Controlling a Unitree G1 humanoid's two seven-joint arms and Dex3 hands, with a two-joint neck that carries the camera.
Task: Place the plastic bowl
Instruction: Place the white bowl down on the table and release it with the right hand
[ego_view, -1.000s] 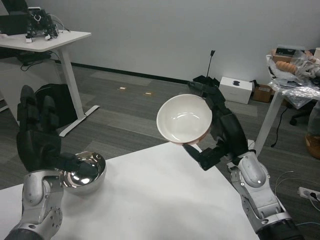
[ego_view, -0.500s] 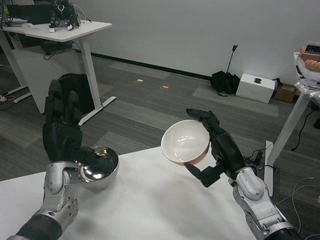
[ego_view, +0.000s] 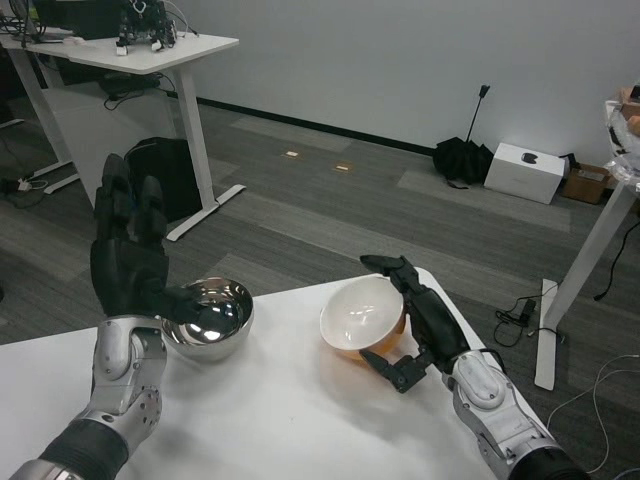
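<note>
plastic bowl (ego_view: 362, 317) gripped by right hand (ego_view: 418, 325), tilted, low over table (ego_view: 290, 420); left hand (ego_view: 128, 258) raised, fingers apart.

Left hand (ego_view: 130, 262) standing raised, fingers (ego_view: 116, 195) pointing up and spread, holding nothing, silver forearm angling in from lower left. Right hand (ego_view: 418, 322) lying low, tilting inward, fingers (ego_view: 385, 265) curling over top, thumb hooking under, gripping bowl (ego_view: 362, 315) held just left of palm. Right forearm running down to lower right.

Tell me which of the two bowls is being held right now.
The plastic bowl, white inside and orange outside, tilted in the right hand at the table's far edge. The shiny metal bowl sits upright beside the raised left hand.
</note>
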